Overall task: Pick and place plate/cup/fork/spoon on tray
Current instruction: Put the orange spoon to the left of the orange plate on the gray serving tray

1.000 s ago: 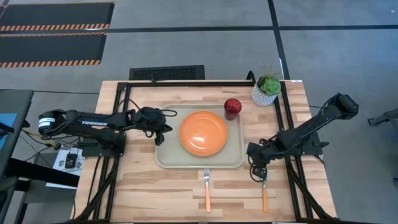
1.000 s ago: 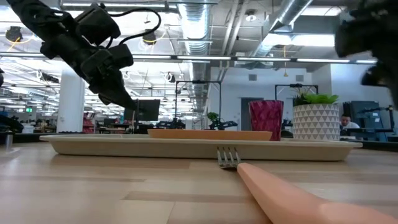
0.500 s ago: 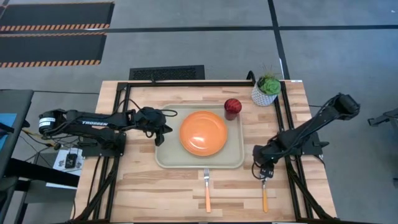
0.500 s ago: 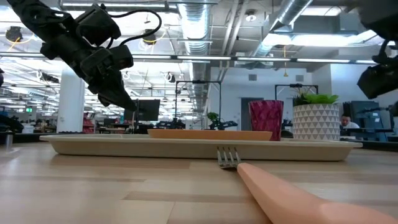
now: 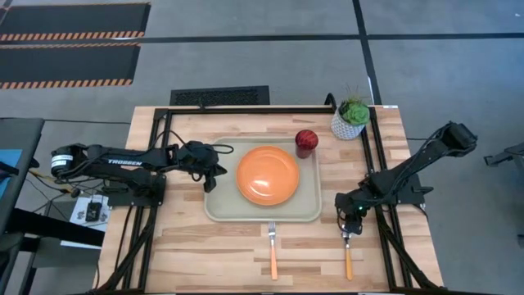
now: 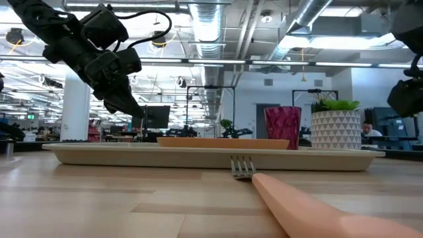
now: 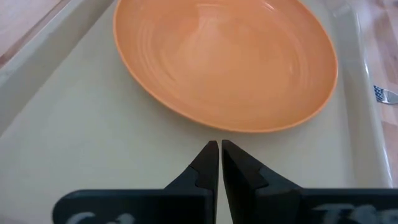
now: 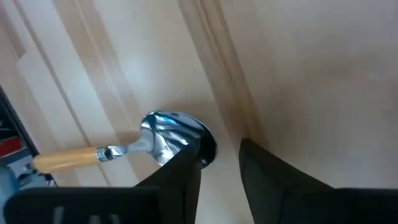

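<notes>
The orange plate (image 5: 268, 174) lies in the middle of the beige tray (image 5: 219, 210), and the red cup (image 5: 305, 141) stands upright in the tray's far right corner. The fork (image 5: 272, 250) lies on the table in front of the tray, tines toward it. The spoon (image 5: 348, 258) lies on the table to the right, its bowl (image 8: 174, 134) toward the far edge. My right gripper (image 8: 221, 158) is open, low over that bowl, with one finger (image 8: 186, 174) at the bowl's rim. My left gripper (image 7: 219, 146) hovers shut over the tray's left part, beside the plate. My right gripper comes down at the spoon's bowl end from above, and one finger overlaps the bowl's rim (image 8: 202, 146). I cannot tell whether that finger touches the rim. The spoon lies flat on the table.
A white pot with a green plant (image 5: 350, 121) stands at the far right, behind the tray. Black frame rails (image 5: 378, 164) run along the table's left, right and far sides. Bare wood shows between fork and spoon.
My right gripper has gone down and toward the table's near edge, onto the spoon's bowl end. The plate, cup, fork, spoon and my left arm have kept still.
</notes>
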Controlling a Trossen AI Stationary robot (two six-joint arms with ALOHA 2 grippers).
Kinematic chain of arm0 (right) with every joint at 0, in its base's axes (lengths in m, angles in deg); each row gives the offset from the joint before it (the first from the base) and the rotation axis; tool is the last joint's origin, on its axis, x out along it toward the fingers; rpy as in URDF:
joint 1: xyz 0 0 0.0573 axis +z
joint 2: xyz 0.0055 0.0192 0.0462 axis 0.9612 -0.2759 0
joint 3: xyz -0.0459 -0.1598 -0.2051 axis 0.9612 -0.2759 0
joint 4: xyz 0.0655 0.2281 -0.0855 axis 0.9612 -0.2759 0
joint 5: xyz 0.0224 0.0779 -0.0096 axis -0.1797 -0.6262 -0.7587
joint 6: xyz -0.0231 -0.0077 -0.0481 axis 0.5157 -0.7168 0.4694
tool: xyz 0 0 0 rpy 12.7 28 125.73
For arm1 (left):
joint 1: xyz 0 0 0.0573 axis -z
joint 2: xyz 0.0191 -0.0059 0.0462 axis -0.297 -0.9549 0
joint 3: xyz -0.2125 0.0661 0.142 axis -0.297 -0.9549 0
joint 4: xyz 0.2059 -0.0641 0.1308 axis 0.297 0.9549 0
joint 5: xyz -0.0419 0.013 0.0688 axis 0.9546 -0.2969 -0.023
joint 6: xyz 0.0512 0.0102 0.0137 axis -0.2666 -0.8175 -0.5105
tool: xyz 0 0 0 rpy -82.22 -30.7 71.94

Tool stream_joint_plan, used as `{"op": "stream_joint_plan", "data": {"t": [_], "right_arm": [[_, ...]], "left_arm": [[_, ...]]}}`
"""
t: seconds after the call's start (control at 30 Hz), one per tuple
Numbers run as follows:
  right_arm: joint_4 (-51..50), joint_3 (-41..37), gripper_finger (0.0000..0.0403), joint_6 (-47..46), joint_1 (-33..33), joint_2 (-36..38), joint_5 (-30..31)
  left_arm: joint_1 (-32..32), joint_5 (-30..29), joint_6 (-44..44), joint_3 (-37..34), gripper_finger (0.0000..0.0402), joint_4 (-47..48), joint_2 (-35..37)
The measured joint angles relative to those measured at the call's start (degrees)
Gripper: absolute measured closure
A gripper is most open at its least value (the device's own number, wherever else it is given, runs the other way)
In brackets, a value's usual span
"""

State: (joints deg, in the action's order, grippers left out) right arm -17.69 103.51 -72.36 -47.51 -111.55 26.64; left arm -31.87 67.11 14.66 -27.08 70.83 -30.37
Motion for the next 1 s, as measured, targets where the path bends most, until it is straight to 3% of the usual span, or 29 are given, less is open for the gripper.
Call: {"op": "stream_joint_plan", "data": {"t": [0.4, 0.7, 1.0], "right_arm": [[4.17, -1.46, 0.0309, 0.64, 0.01, -0.01, -1.05], [6.36, -1.37, 0.0392, 0.7, 0.01, -0.01, -1.44], [8.33, -1.37, 0.0396, -2.87, 0.01, -0.02, -0.24]], "left_arm": [[0.0, 0.02, 0.08, 0.0, 0.0395, 0.11, 0.0], [0.0, 0.02, 0.01, 0.0, 0.0395, 0.09, 0.0], [0.0, 0.0, -0.54, 0.0, 0.0395, 0.29, 0.0]]}}
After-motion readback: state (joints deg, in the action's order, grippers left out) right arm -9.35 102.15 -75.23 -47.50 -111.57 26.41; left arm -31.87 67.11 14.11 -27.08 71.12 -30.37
